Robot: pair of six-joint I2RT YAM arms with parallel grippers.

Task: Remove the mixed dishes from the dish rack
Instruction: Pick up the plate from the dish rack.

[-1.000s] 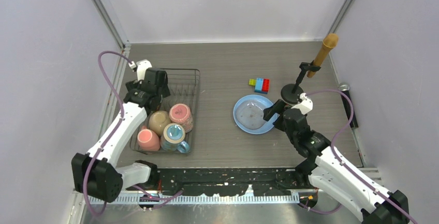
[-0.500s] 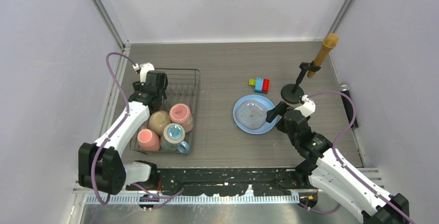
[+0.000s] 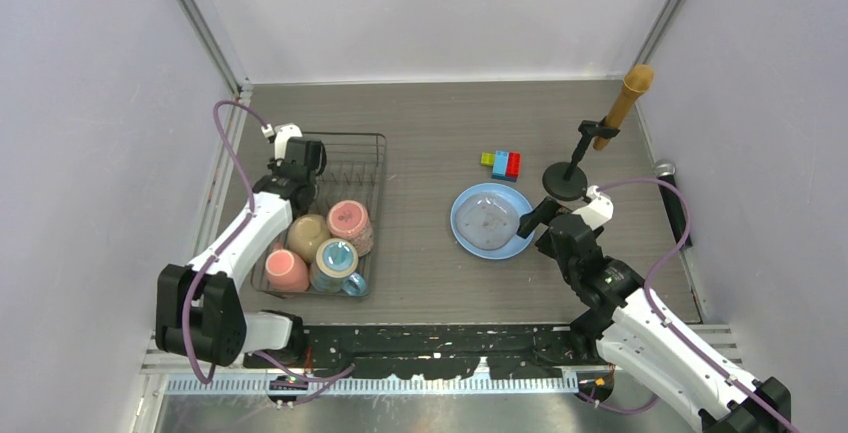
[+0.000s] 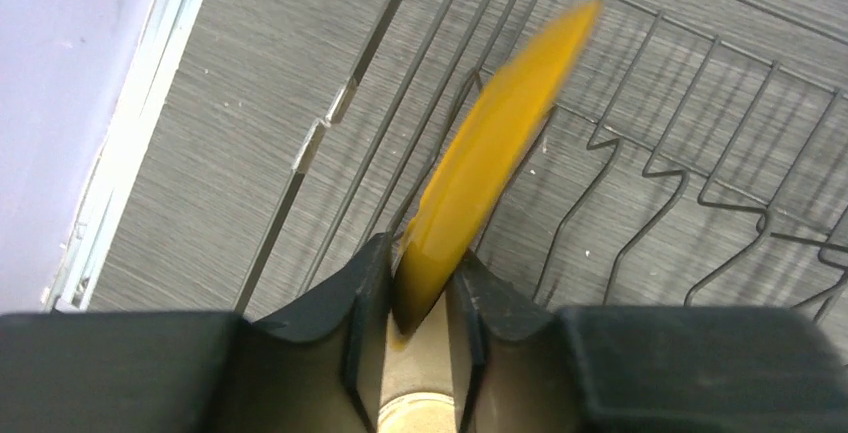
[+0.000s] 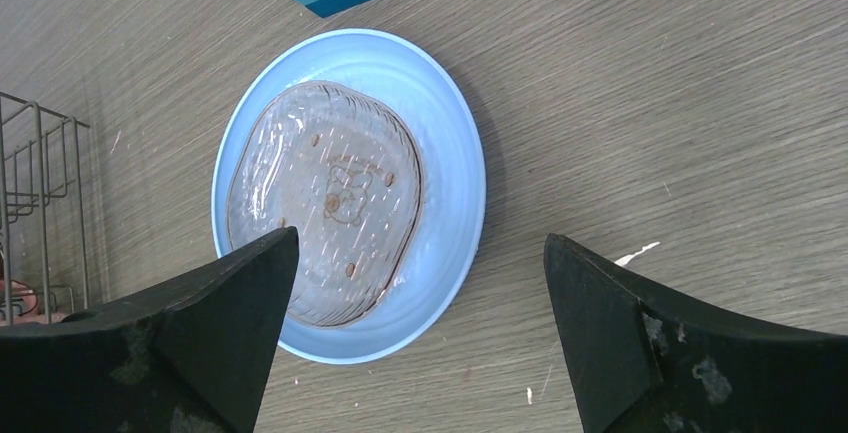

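Left gripper (image 4: 418, 288): clenched on the lower rim of a small round yellow plate (image 4: 495, 143). In the top view it sits at the 11 o'clock corner of the rack.
Yellow plate: on edge and leaning toward 1 o'clock in the wrist view, above the wire tines. It is blurred, so I cannot tell whether it has cleared them.
Dish rack: a black rectangular wire rack (image 3: 366, 156) at 9 o'clock on the grey wood-grain table (image 3: 420, 273).
Rack load: crowded at the 6 o'clock end are a pink cup (image 3: 287, 270), a pale tan bowl (image 3: 307, 236), a pink patterned mug (image 3: 349, 221) and a blue mug with a tan-ringed base (image 3: 337, 260).
Step in hand: likely lifting the yellow plate out.
Doing it well: raise it along its own plane so the rim does not snag a tine. The pinch is thin and right at the rim, so the plate may swing, and a slow move suits. Carry it toward 3 o'clock high enough to pass over the mugs.
Light blue round plate (image 3: 465, 238): on the table at 3 o'clock of the rack, with a clear glass bowl (image 3: 488, 219) resting on it.
Right gripper (image 5: 420, 243): released, jaws wide apart, hovering by the blue plate's 4 o'clock rim.
Coloured toy bricks (image 3: 501, 164): at 12 o'clock of the blue plate, near but apart.
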